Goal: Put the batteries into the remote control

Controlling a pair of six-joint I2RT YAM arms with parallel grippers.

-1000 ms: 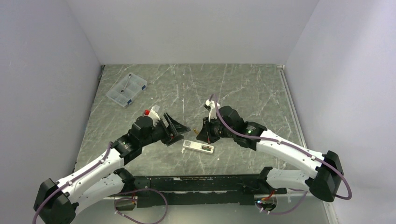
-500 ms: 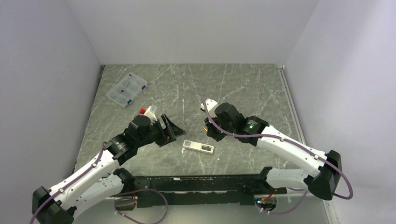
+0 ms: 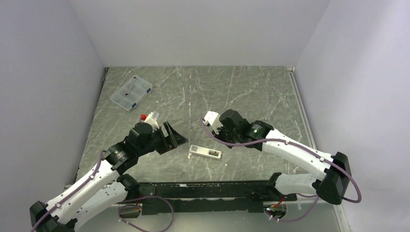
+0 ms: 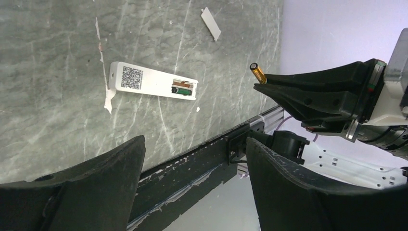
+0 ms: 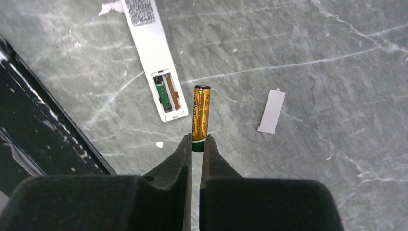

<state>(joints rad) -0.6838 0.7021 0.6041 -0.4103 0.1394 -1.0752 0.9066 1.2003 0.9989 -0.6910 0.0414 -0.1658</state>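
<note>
**Q:** What is held, and by which arm?

**A:** The copper-orange battery (image 5: pixel 200 113) is pinched by its green end between the closed fingers of the right gripper (image 5: pixel 196 144). Its free end projects forward above the table (image 5: pixel 337 57). The left gripper (image 4: pixel 195 149) is spread wide with nothing in it, and is positioned off to the side.

**Q:** Where is the remote control (image 5: pixel 155 67) located?

**A:** It is laid face down on the table, label upward, just ahead of the held battery. Its battery bay (image 5: pixel 168 94) is uncovered (the cover piece (image 5: pixel 272 111) is seen lying apart on the table). A dark green cell (image 5: pixel 162 94) is seated in one slot. The neighbouring slot appears free, though this cannot be confirmed.

**Q:** How is the insertion best carried out?

**A:** The battery should be turned parallel to the long axis of the bay and lowered over the free slot. One end is best pressed against the contact first, after which the other end is tipped down. Polarity should be checked against the seated cell. Since the remote is likely to slide, it may be steadied by the left gripper.
</note>
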